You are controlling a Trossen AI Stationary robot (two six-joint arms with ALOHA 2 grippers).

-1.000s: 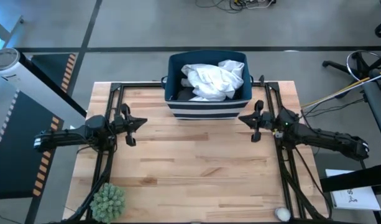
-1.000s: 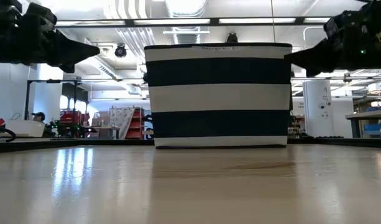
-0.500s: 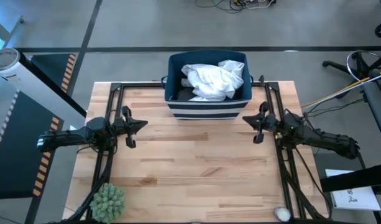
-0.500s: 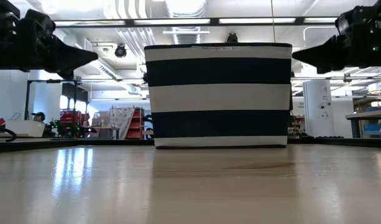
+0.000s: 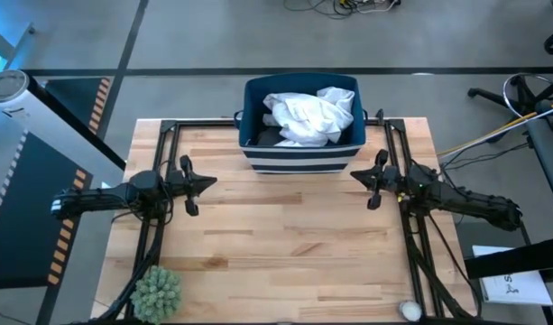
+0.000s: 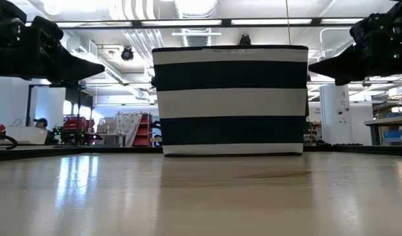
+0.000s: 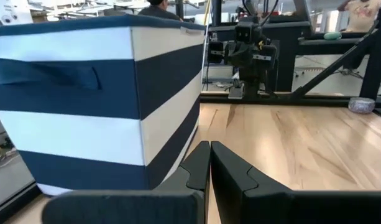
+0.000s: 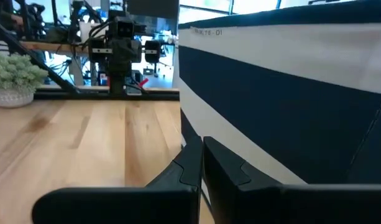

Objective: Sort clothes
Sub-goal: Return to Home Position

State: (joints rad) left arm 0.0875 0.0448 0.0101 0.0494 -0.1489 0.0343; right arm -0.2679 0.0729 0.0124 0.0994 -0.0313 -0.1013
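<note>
Clothes [image 5: 310,116], white on top, lie heaped in the striped bin [image 5: 299,159] at the table's [image 5: 276,244] far edge. I see the left gripper [image 5: 204,183] and right gripper [image 5: 357,174] flanking it, both with jaws together.

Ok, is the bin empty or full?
Mostly full: from above, crumpled white clothes fill most of the bin. The left gripper and right gripper flank it, shut.
</note>
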